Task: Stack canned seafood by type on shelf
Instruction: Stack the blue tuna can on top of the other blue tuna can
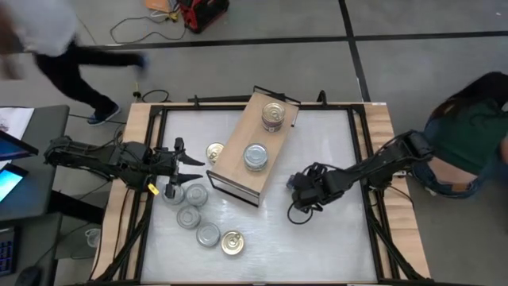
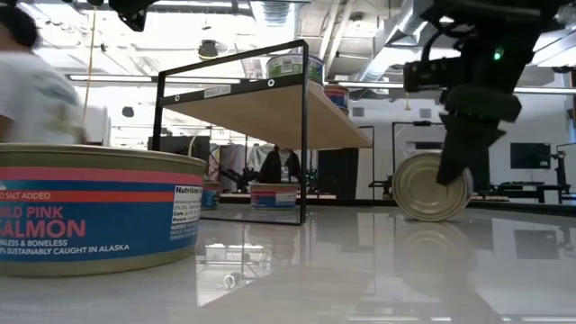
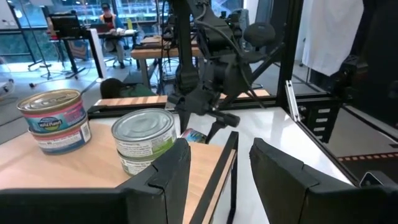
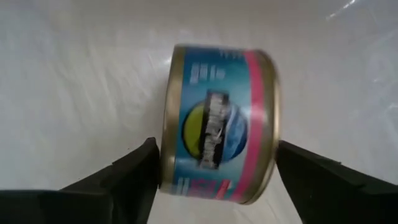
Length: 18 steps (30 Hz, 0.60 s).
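Note:
The shelf [image 1: 238,159] is a tan board on black metal legs, standing slantwise in the middle of the table. On its top stand a gold-lidded stack of tins [image 1: 273,117] and a silver-lidded stack [image 1: 255,156]. Several more tins [image 1: 190,214] rest on the table by its left near side. My left gripper [image 1: 189,163] is open, just left of the shelf, and touches nothing. My right gripper [image 1: 297,186], right of the shelf, is closing on a gold-lidded tin [image 4: 217,124]. My right gripper has the blue-and-pink tin between its two fingers, one at each flat end [image 4: 272,130]. The fingers [image 2: 461,148] come from above, pointing down. The tin stands on edge, gold lid [image 2: 423,187] upright. Whether its lower rim touches the table, I cannot tell.
A gold-lidded tin [image 1: 215,151] lies against the shelf's left side, another [image 1: 232,243] near the table's near edge. A pink salmon tin [image 2: 90,211] fills the low view's left foreground. One person walks beyond the far left corner [image 1: 55,40]; another stands at the table's right [image 1: 468,135].

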### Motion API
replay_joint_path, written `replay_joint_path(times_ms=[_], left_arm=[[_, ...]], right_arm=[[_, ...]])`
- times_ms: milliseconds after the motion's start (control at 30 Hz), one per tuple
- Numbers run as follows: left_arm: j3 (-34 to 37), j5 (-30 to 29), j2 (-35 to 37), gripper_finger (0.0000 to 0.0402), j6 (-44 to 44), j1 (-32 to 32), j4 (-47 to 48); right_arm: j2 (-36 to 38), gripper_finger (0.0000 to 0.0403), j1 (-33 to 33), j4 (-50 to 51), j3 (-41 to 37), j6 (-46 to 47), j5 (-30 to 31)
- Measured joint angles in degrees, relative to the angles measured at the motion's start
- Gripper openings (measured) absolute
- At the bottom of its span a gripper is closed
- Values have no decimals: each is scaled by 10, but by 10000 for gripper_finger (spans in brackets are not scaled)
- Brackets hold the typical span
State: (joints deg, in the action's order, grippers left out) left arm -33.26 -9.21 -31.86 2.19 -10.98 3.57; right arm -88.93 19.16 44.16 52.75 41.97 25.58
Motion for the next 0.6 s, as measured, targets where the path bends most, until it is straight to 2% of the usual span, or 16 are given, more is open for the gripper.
replay_joint_path(times_ms=[133,300,433,533,600], left_arm=[[0,0,0,160,1,0,0],[0,10,0,160,1,0,0],[0,17,0,160,1,0,4],[0,17,0,160,1,0,8],[0,17,0,160,0,0,9]], right_arm=[[-11,295,4,-7,0,-21,1],[-14,215,12,-26,-1,-56,24],[-7,215,19,-16,-2,-72,30],[15,215,19,56,12,-66,43],[33,215,19,119,38,-60,83]])
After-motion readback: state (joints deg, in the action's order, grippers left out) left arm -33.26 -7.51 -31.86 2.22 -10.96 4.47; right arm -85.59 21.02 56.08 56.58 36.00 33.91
